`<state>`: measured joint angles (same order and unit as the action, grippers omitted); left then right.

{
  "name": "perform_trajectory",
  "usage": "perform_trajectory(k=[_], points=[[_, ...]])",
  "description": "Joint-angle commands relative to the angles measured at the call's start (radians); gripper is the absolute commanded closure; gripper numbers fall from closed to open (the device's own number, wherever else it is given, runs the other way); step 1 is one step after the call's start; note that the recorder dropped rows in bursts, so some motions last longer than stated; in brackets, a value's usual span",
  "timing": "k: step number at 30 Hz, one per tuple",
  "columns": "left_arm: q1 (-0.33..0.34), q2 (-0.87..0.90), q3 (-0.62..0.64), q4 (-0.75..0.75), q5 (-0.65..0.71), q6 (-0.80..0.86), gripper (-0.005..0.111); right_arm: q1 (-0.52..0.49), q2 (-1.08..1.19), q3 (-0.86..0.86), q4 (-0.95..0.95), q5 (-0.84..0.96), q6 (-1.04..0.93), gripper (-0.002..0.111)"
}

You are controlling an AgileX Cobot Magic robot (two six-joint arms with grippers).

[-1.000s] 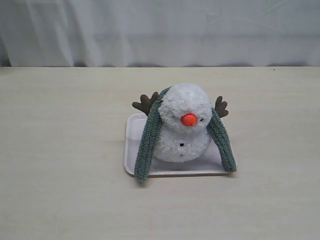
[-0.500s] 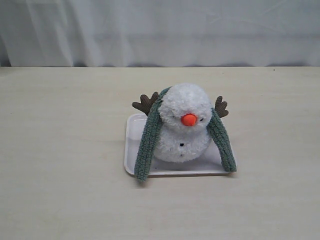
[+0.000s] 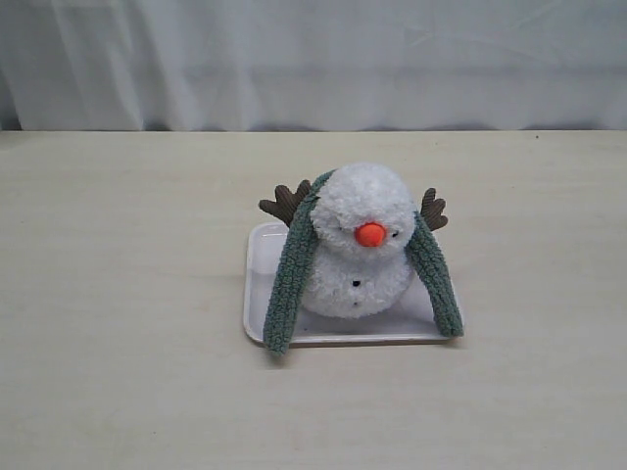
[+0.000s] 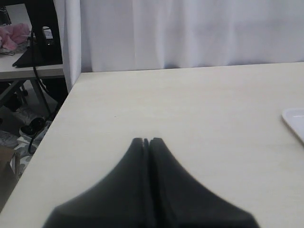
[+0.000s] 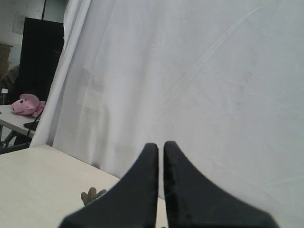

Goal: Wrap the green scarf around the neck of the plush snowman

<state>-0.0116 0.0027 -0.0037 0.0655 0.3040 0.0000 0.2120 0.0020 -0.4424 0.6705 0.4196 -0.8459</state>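
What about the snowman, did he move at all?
No. The plush snowman sits in the same spot on the white tray.

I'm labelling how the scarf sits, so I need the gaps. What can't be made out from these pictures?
- Exterior view: where the grey-green ribbed knit scarf passes behind the fluffy white plush snowman; its head hides that stretch.
- Left wrist view: the white shallow tray, cut off by the picture edge.
- Right wrist view: the snowman beyond one brown corduroy branch arm, hidden by the shut black right tool.

Grey-green ribbed scarf (image 3: 292,279), white snowman (image 3: 341,266) with orange nose (image 3: 370,234), white tray (image 3: 257,289)
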Motion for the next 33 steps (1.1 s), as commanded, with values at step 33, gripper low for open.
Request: perform_trajectory(k=[33], points=[[0.001,-0.003,0.004,0.005,0.002,0.005,0.107,-0.123,-0.002,0.027,-0.265,-0.057,0.314,0.104]])
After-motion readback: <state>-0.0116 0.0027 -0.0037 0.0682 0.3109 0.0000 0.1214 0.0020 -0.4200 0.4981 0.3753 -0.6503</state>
